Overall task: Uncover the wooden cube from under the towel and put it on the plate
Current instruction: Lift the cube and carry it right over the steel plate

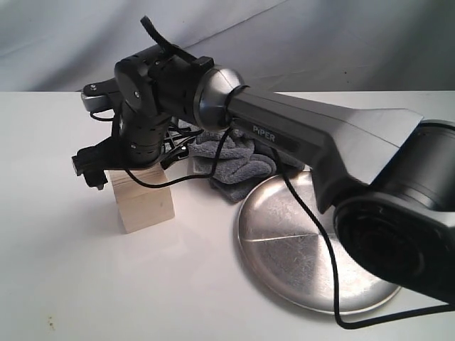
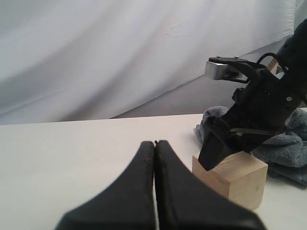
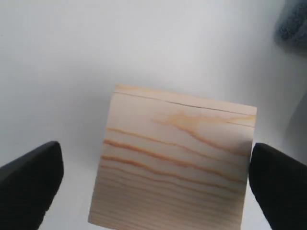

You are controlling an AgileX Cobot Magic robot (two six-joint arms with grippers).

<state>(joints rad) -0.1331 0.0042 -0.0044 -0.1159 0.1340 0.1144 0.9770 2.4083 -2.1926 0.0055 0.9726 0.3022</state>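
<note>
The wooden cube point(image 1: 146, 202) stands bare on the white table, left of the plate point(image 1: 298, 241). My right gripper point(image 1: 138, 167) reaches across from the right and hangs just over the cube point(image 3: 177, 158). It is open, one finger point(image 3: 29, 182) well off one side and the other finger point(image 3: 280, 187) close to the opposite side. The grey towel point(image 1: 231, 163) lies bunched behind the cube, at the plate's far edge. My left gripper point(image 2: 154, 143) is shut with nothing in it, well above the table, facing the cube point(image 2: 240, 177) and towel point(image 2: 288, 148).
The right arm's grey link point(image 1: 320, 135) and a loose black cable point(image 1: 313, 234) cross above the plate. A pale backdrop cloth point(image 1: 320, 35) hangs behind the table.
</note>
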